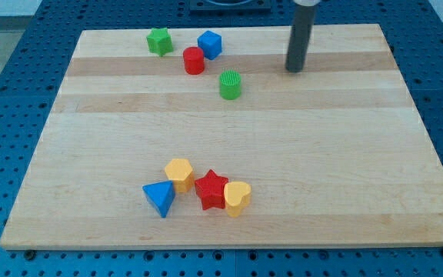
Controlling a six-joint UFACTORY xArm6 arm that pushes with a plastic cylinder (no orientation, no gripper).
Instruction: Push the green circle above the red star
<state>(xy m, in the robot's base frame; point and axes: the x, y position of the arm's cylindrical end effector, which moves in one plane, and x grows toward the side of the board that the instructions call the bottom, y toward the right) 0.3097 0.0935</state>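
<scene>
Tip (294,69) rests on the bench (344,154) near the view's top, right of the green circle (231,85) and apart from it — no contact. No hand on this arm, just the rod, so nothing held.

Green circle sits upper middle, just below-right of the red cylinder (194,60); blue cube (210,45) and green star (159,41) lie beyond.

Red star (211,189) is far down the bench, wedged between the yellow hexagon (179,174) and yellow heart (238,198), blue triangle (160,198) at the left.

Progress: the circle already lies roughly in line above the star, though well apart — most of the push toward it looks undone.
</scene>
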